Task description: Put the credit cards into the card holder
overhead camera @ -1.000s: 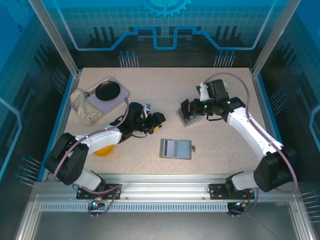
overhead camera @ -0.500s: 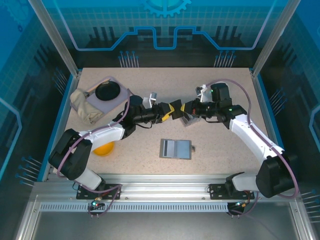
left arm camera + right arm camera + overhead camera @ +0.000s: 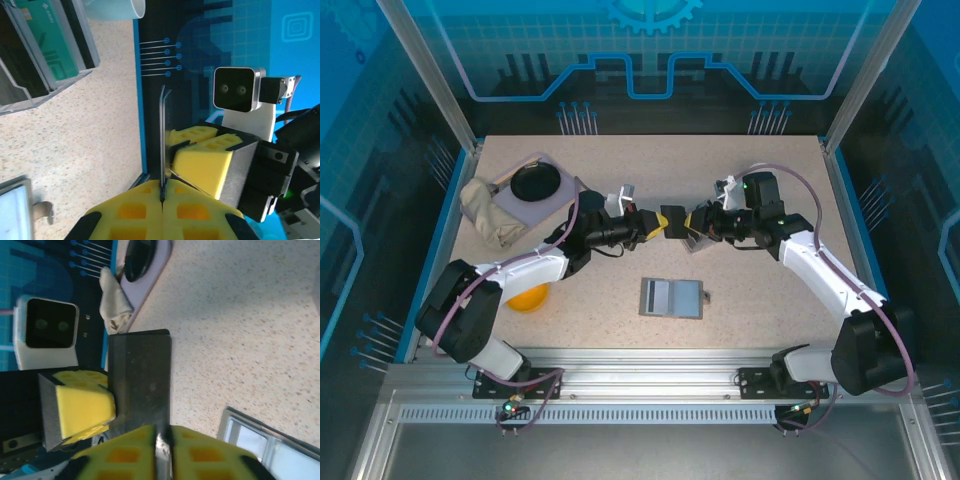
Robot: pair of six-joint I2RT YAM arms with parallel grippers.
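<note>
A dark credit card [image 3: 672,219] hangs above mid-table, gripped by my left gripper as the right one lets go. My left gripper [image 3: 658,224] is shut on its left edge; in the left wrist view the card [image 3: 162,135] shows edge-on, rising from the closed yellow fingers [image 3: 125,215]. My right gripper [image 3: 688,222] is opening at the opposite edge; the right wrist view shows the card [image 3: 142,375] flat above the pads [image 3: 200,450]. The grey card holder [image 3: 671,298] lies open on the table in front of both grippers. Another teal card [image 3: 50,45] stands in a clear slotted box [image 3: 30,95].
A lavender tray [image 3: 555,195] with a black pan [image 3: 534,181] and a crumpled cloth [image 3: 485,212] sit at the back left. A yellow object [image 3: 527,299] lies under the left arm. A pale mug [image 3: 115,7] stands beyond the clear box.
The left gripper moved slightly right and up and closed on the card. The right gripper stayed above the clear box. The left now holds the card, and the right is releasing it.
</note>
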